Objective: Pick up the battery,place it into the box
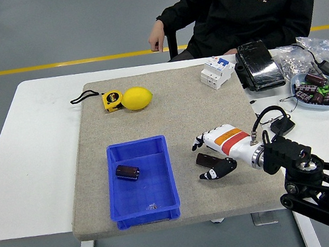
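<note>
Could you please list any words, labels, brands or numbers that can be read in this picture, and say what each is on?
No text here is sharp enough to quote.
Jacket: a small white chest logo and faint lettering above it, too small to read.
Tape measure: a label on its face, blurred.
White breaker: a blue marking, illegible.
Batteries in the bowl: print too small to read.

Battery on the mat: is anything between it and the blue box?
Nothing visible. The battery lies at the right hand, and bare mat separates it from the blue box. The lemon and tape measure sit farther back.
</note>
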`<move>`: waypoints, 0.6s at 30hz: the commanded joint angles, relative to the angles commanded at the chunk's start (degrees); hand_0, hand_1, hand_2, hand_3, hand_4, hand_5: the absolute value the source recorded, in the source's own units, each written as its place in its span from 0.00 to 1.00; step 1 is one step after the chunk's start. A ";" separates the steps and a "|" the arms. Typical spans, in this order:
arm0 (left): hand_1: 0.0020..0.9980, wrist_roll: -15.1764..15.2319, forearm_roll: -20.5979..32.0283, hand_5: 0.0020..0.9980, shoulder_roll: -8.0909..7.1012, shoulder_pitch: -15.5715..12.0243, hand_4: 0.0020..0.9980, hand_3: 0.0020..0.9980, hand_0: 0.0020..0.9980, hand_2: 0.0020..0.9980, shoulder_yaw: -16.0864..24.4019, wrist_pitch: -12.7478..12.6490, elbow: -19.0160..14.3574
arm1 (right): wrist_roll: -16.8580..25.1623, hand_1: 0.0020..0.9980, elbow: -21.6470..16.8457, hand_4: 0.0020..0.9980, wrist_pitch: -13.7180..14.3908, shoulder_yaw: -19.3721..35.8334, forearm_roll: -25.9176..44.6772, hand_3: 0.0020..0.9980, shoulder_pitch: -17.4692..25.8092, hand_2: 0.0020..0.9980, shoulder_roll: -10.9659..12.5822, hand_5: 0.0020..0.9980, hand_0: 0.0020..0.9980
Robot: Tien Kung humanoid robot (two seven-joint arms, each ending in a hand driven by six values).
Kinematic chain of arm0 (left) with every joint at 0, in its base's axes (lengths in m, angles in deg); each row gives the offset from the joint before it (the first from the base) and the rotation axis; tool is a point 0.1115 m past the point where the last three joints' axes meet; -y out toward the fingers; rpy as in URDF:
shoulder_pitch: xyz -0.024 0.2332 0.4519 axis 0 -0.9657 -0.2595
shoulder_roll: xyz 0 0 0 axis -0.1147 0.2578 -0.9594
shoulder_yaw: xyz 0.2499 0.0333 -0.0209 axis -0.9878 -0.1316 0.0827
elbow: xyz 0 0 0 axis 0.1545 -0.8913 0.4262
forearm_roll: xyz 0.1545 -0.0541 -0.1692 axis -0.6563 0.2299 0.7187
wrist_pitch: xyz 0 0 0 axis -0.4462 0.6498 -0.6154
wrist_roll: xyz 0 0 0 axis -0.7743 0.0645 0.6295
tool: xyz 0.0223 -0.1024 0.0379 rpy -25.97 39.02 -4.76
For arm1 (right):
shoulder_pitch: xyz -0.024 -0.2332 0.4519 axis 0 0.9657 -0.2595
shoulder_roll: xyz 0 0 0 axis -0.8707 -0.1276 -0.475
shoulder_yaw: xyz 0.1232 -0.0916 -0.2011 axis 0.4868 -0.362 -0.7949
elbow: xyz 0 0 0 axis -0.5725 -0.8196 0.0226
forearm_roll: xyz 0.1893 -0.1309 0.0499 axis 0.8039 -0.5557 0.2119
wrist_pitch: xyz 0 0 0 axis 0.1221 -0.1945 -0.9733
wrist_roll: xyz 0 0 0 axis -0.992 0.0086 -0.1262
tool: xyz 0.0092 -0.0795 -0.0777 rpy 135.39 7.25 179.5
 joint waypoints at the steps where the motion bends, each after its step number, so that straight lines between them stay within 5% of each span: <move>1: 0.70 -0.03 -0.08 0.54 0.01 0.00 0.63 0.59 0.72 0.66 0.03 0.02 -0.01 | -0.10 0.58 0.52 0.95 0.48 -0.05 0.13 0.67 0.03 0.67 -0.19 0.39 0.47; 3: 0.70 -0.07 -0.06 0.54 0.02 0.00 0.63 0.59 0.72 0.67 0.01 0.04 -0.03 | -0.19 0.54 1.58 0.93 1.59 -0.21 0.53 0.58 0.12 0.62 -0.50 0.39 0.41; 18: 0.70 -0.07 0.01 0.54 0.08 0.02 0.63 0.58 0.72 0.67 -0.20 0.08 -0.05 | 0.59 0.40 4.41 0.87 5.08 -1.66 1.40 0.47 0.69 0.47 -1.33 0.35 0.27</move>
